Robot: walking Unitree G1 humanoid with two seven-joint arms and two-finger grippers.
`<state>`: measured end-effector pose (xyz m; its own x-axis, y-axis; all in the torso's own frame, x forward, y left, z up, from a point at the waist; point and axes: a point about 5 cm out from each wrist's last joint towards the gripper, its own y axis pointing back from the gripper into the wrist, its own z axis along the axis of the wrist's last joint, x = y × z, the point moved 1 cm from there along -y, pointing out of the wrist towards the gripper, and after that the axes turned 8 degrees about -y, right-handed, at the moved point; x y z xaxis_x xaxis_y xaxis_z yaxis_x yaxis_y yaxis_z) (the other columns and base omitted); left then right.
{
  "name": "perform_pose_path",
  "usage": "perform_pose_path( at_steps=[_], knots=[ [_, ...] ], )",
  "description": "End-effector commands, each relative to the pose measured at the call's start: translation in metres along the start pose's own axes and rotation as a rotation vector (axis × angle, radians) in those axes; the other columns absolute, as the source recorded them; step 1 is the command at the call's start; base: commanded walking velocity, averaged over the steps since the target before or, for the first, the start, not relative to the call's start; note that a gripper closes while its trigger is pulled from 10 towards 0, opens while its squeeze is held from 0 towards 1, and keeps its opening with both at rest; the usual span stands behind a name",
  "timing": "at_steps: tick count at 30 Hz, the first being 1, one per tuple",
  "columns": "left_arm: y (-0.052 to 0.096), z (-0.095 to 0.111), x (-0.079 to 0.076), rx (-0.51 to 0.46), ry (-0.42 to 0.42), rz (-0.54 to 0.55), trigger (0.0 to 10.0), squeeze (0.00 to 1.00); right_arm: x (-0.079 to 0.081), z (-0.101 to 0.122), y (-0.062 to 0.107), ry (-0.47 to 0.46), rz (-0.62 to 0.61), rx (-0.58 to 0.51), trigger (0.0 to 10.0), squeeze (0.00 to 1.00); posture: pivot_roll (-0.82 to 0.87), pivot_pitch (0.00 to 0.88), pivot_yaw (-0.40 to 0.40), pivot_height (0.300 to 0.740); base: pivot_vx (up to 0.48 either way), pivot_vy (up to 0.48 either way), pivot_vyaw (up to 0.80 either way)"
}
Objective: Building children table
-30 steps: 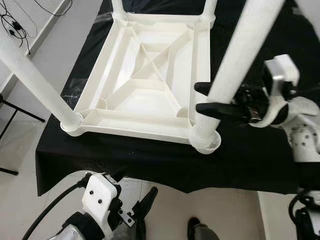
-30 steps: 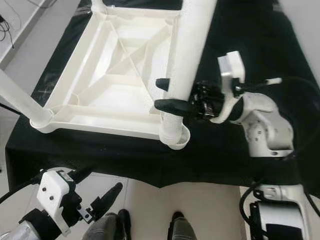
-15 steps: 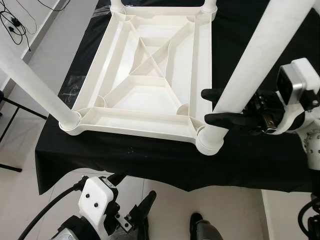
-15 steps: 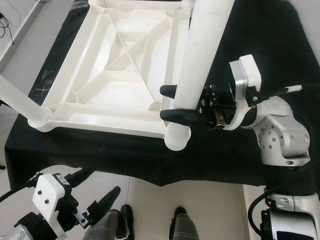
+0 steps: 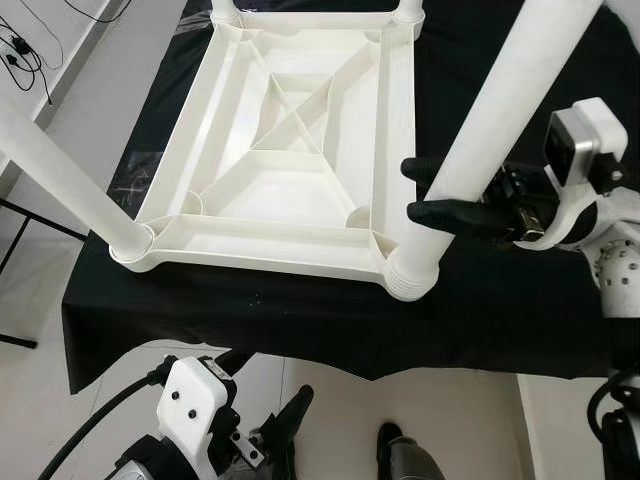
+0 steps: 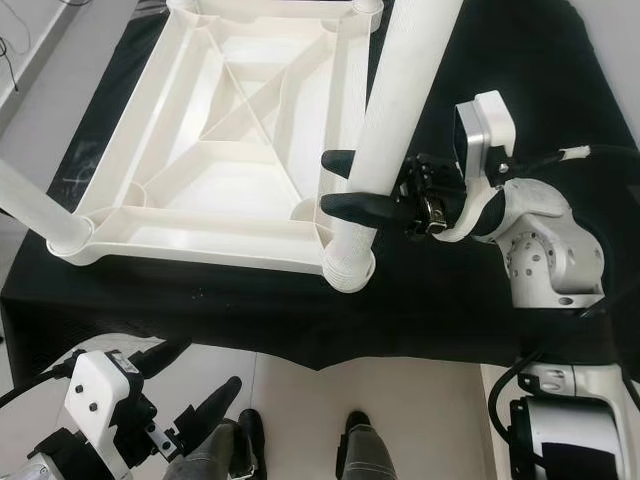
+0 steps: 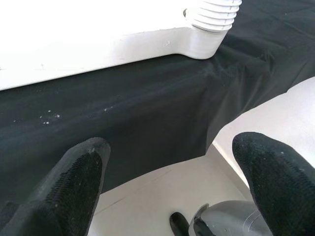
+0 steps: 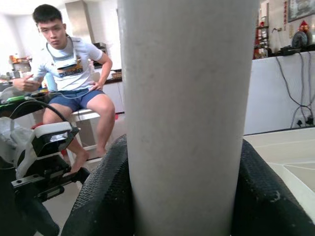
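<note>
A white plastic table top (image 5: 250,245) lies upside down on a black-draped table (image 5: 300,320). White legs stand in its corners. My right gripper (image 5: 412,190) is shut around the near right leg (image 5: 500,120), a little above its ribbed collar (image 5: 410,275). In the right wrist view the leg (image 8: 187,118) stands between both fingers (image 8: 106,196). The near left leg (image 5: 60,170) rises at the left. My left gripper (image 7: 172,152) hangs open and holds nothing, below the table's front edge.
The black cloth (image 6: 420,320) hangs over the front edge, with pale floor (image 5: 470,420) beneath. A person (image 8: 74,73) sits on a stool beyond the table. Cables (image 5: 30,45) hang on the wall at the far left.
The whole picture has shifted a little as my head moved. My right gripper keeps its hold on the near right leg, whose collar now sits squarer on the corner. The left gripper stays low.
</note>
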<state>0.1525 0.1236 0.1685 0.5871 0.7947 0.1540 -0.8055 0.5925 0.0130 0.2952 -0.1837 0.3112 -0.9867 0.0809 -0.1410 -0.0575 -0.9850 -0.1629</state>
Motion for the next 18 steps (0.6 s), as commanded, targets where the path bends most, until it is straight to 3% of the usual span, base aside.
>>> perform_pose_path(
  at_steps=[1, 18],
  knots=[
    [0.0042, -0.0011, -0.0028, 0.029, -0.005, -0.013, 10.0, 0.00, 0.0005, -0.0157, -0.0008, -0.062, 0.008, 0.053, 10.0, 0.00, 0.11, 0.403, 0.057, 0.740, 0.000, 0.000, 0.00],
    [0.0058, 0.0003, -0.0043, 0.030, -0.002, -0.014, 10.0, 0.00, -0.0076, -0.0151, -0.0085, -0.043, 0.029, 0.076, 10.0, 0.00, 0.11, 0.416, 0.053, 0.740, 0.000, 0.000, 0.00]
  ],
)
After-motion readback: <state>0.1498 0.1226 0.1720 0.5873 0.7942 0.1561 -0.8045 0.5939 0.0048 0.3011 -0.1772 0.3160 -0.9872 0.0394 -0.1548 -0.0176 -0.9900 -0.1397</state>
